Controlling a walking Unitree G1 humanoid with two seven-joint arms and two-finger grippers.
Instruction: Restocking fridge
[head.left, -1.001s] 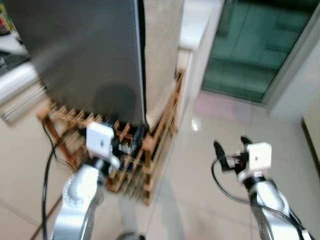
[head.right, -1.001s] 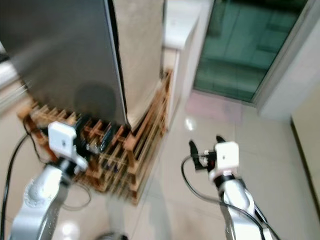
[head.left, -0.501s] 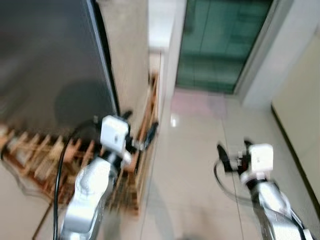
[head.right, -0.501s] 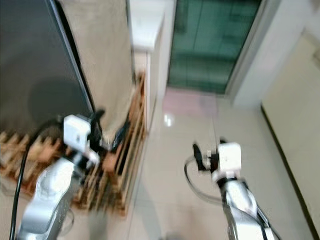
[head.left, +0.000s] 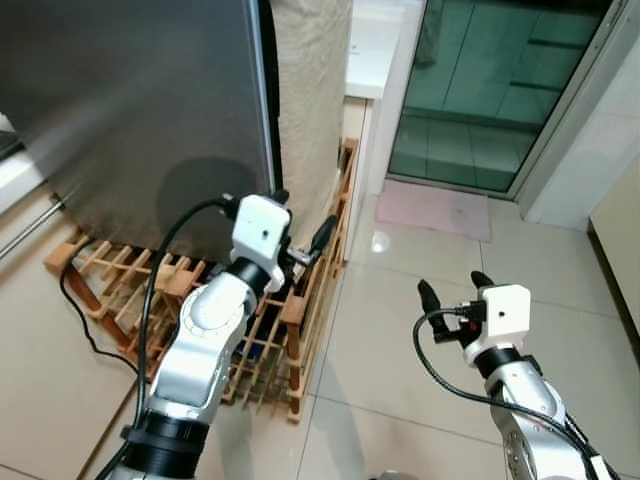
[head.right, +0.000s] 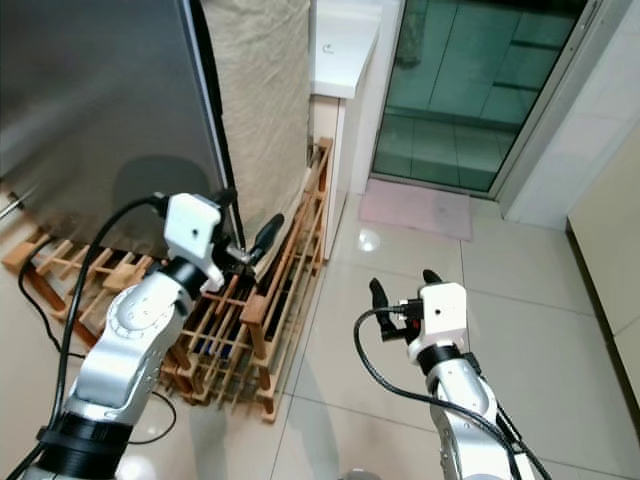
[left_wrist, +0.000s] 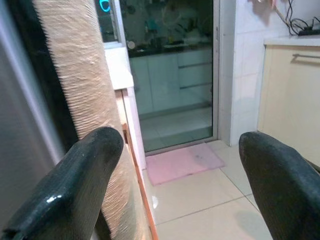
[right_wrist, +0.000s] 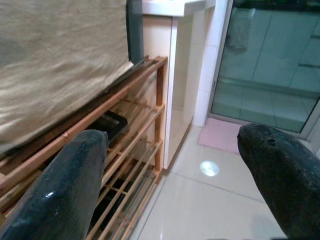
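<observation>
The fridge (head.left: 140, 110) is a tall grey unit at my left with its door closed, and a beige cloth (head.left: 310, 90) hangs over its side. My left gripper (head.left: 303, 215) is raised beside the door's lower right edge, open and holding nothing. In the left wrist view its left finger is in front of the cloth-covered corner. My right gripper (head.left: 450, 285) hovers open and holding nothing over the tiled floor, about a hand's width right of the wooden rack (head.left: 300, 300).
The slatted wooden rack runs under and beside the fridge, with a black cable (head.left: 80, 300) trailing across it. A white counter (head.left: 372, 50) stands behind, with a green glass sliding door (head.left: 490, 90) and a pink mat (head.left: 435, 208) beyond. Glossy tiles stretch to the right.
The head views have swung and sharpened. My left gripper has moved from the rack to the fridge's lower corner. The right gripper stays open at about the same height.
</observation>
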